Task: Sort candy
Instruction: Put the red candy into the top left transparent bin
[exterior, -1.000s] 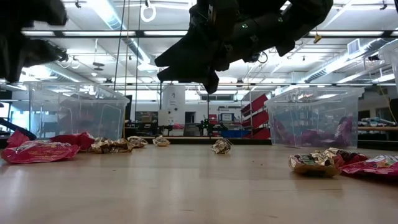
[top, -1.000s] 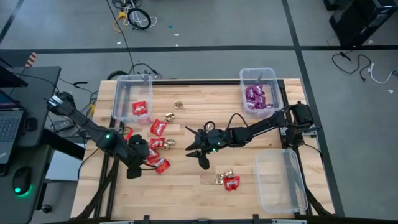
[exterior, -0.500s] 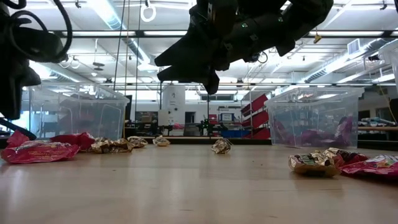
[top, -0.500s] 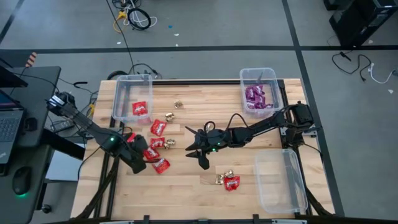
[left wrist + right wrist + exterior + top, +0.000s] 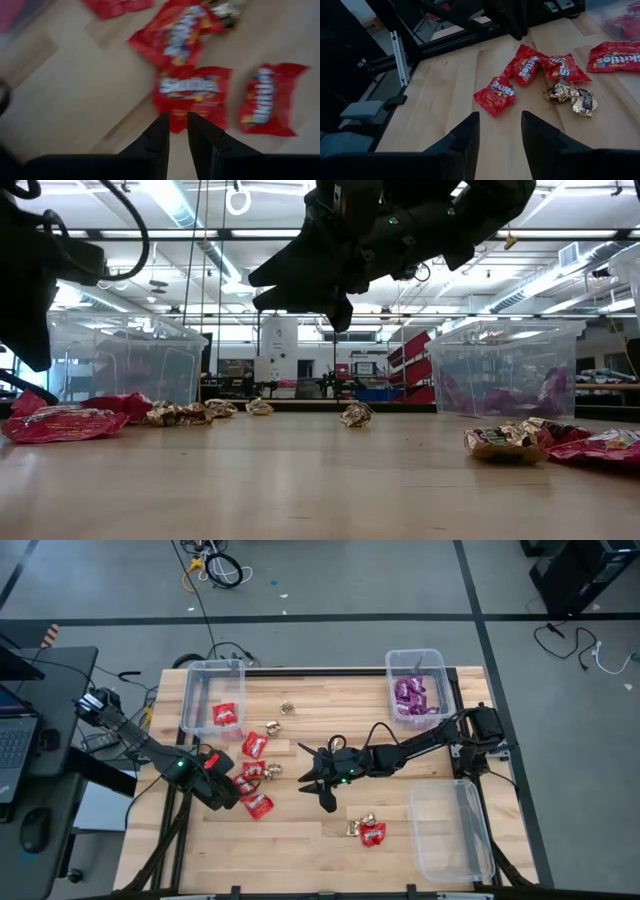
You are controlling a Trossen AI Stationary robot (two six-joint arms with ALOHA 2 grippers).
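Red candy packets [image 5: 255,745] lie on the wooden table's left half, with gold foil pieces [image 5: 272,770] among them and more candy [image 5: 368,830] nearer the front. My left gripper [image 5: 230,798] hangs over the left cluster, pointing steeply down. Its fingers stand a narrow gap apart [image 5: 178,117] just short of one red packet [image 5: 192,95], and they hold nothing. My right gripper [image 5: 318,790] hovers open above the table's middle [image 5: 500,115], well clear of the packets [image 5: 495,92].
A clear bin [image 5: 212,700] at the far left holds a red packet. A clear bin [image 5: 418,685] at the far right holds purple packets. Another clear bin [image 5: 455,830] stands at the near right. A gold piece [image 5: 287,708] lies alone between the far bins.
My left gripper has sunk toward the red packets, shifted a little toward the table's far edge and rolled about its own axis. No candy has moved.
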